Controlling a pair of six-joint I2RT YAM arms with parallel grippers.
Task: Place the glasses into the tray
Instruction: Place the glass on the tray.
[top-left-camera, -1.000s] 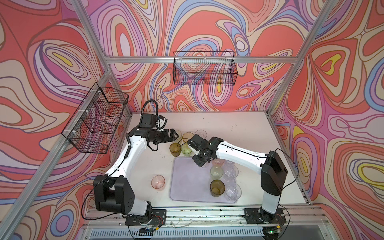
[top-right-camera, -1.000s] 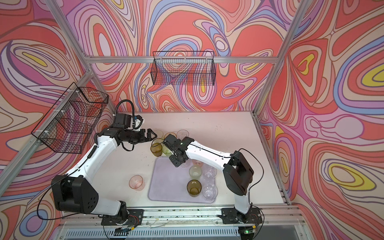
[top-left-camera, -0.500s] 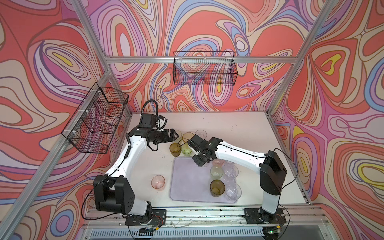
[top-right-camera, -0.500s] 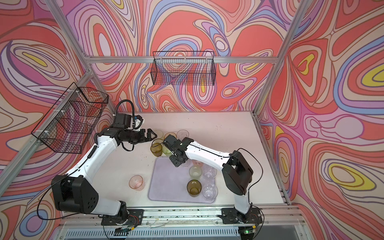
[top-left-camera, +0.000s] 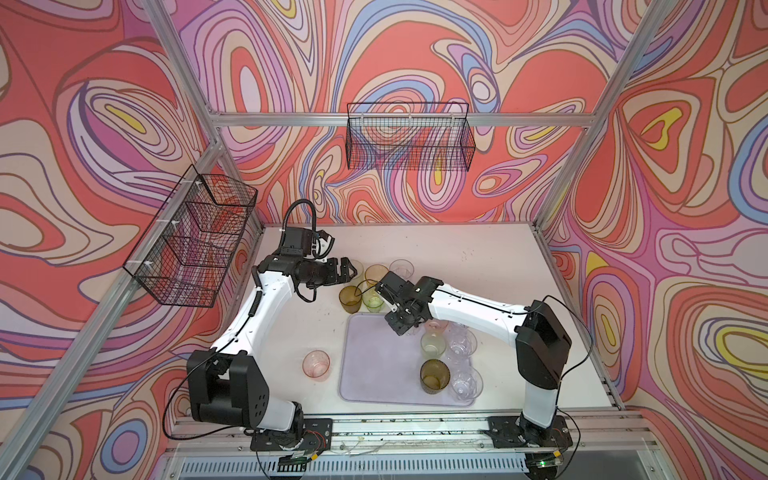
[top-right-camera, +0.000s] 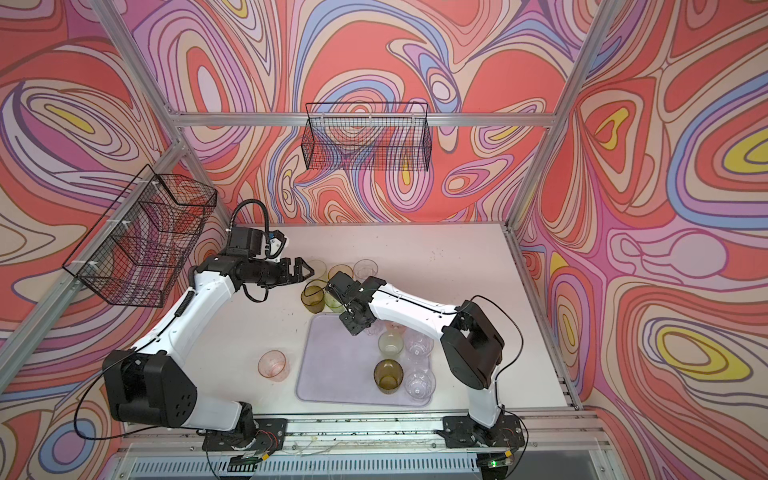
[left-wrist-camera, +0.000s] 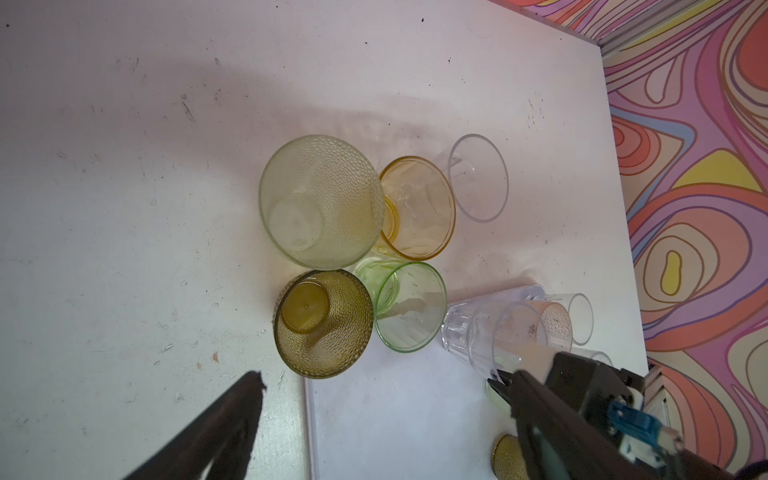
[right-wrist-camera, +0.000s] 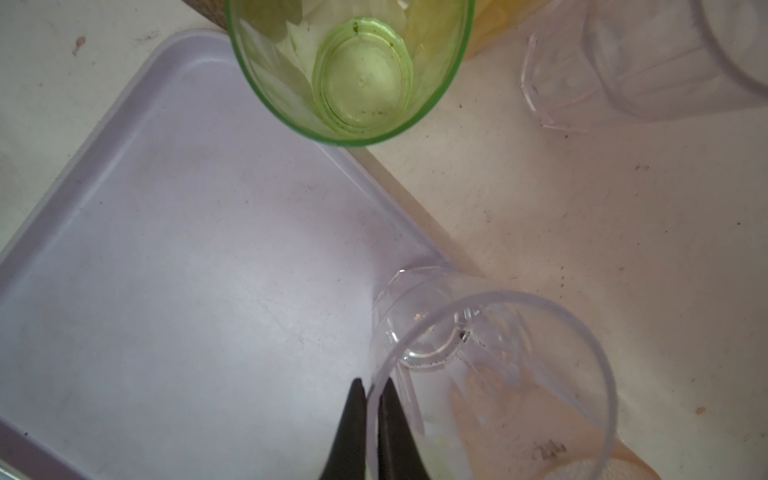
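1. Over the far edge of the tray (top-left-camera: 365, 374), both top views: right claw (top-left-camera: 397, 329) is low at the rim. Left claw (top-left-camera: 350, 268) is spread wide and empty, beside the five-glass group (top-left-camera: 372, 297) on the surface (top-left-camera: 478, 266). Several glasses (top-left-camera: 432, 345) stand along the tray's right side. The pink glass (top-left-camera: 316, 365) sits alone off its left side.
2. Left wrist: the group is the frosted glass (left-wrist-camera: 320, 203), amber glass (left-wrist-camera: 415, 208), plain glass (left-wrist-camera: 478, 178), green glass (left-wrist-camera: 409, 307) and olive glass (left-wrist-camera: 324, 324). All five are off the tray, with green and olive just beside its rim.
3. Right wrist: the right claw is pinched on the rim of a clear glass (right-wrist-camera: 490, 374), one finger inside and one outside. The base is at the tray's far rim; resting or lifted, cannot tell.
4. Judgement: this glass is in the placing step. Next, seat the base flat inside the rim, then part the fingers. The left claw is waiting, open and still, well above the table.
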